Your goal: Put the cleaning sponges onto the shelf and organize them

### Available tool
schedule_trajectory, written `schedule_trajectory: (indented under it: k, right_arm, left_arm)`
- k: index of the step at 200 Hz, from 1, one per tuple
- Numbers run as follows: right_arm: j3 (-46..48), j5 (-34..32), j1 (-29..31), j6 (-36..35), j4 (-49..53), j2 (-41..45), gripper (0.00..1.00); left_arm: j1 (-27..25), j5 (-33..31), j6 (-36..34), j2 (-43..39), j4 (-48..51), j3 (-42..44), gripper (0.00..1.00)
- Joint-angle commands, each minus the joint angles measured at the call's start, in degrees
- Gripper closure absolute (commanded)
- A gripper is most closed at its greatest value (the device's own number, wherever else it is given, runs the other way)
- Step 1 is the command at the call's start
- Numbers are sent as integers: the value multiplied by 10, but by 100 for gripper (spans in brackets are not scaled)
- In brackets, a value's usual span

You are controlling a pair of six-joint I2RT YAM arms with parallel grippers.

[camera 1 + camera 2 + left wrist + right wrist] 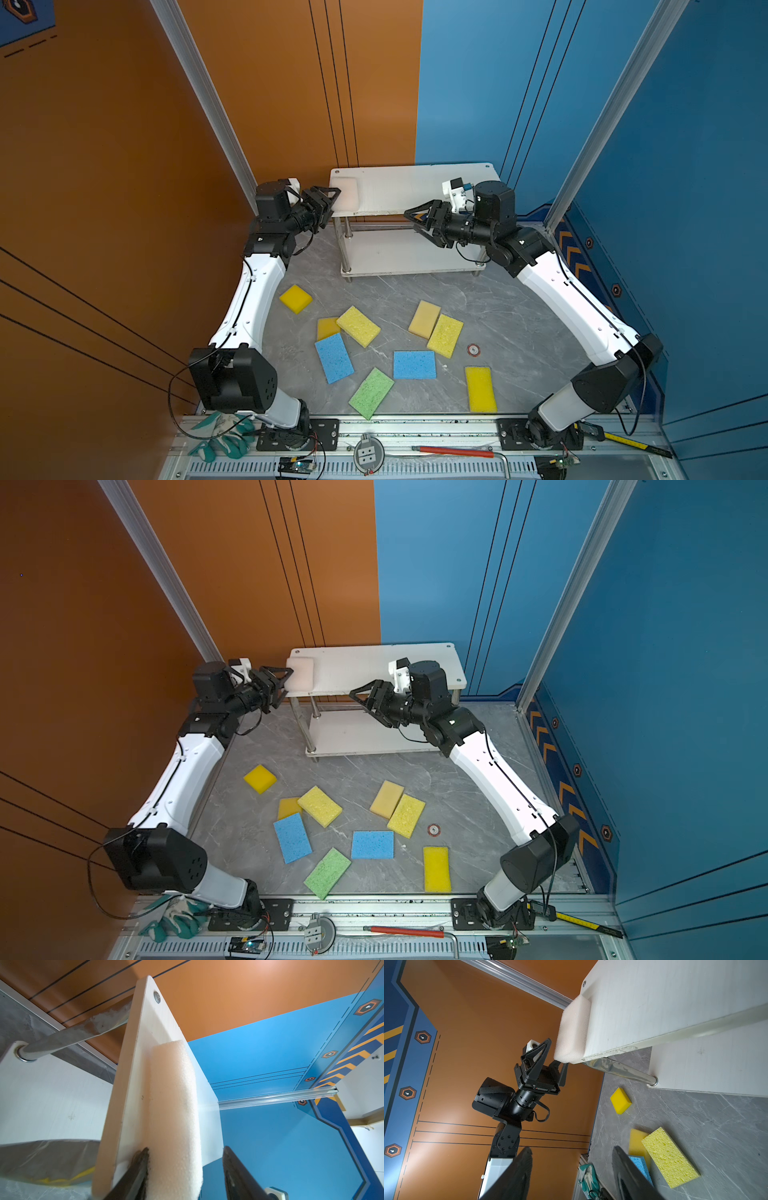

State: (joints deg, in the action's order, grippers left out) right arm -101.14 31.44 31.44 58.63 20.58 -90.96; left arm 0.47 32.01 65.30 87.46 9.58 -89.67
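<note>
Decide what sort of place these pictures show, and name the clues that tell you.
Probably a robot test cell, not a home: two white-and-black robot arms mounted on a grey aluminium rail, orange and blue panel walls on aluminium posts, bare circuit boards along the front.

The grey marble-patterned desk carried a small two-tier shelf of white boards and metal posts at its far edge. A pale pinkish-white foam sponge lay flat at the top board's left end. Scattered from the desk's middle to its front edge lay six yellow or yellow-orange foam sponges, two blue foam sponges, one green foam sponge, and a small round red-and-white disc.
</note>
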Motion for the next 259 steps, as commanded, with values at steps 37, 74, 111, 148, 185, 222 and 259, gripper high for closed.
schedule_trajectory:
  k: [37,74,111,148,185,222,259]
  right_arm:
    - [19,5,-13,-14,5,28,36]
    - [26,7,-21,-15,4,36,36]
    - [35,13,-32,-15,5,44,36]
    - [44,17,-42,-15,4,52,36]
    - [49,21,-46,-15,4,53,36]
    - [49,23,-46,-15,3,51,36]
    - [52,24,-46,-15,3,53,36]
  left_arm:
    - [-4,-15,-97,23,138,-73,37]
    - [-17,-29,-144,55,207,-133,36]
    - [-35,-66,-201,87,282,-197,35]
    - [-51,-110,-253,98,337,-235,33]
    - [-58,-151,-283,89,359,-240,32]
    - [-70,-189,-318,88,382,-258,28]
    - [-74,-227,-335,82,393,-261,27]
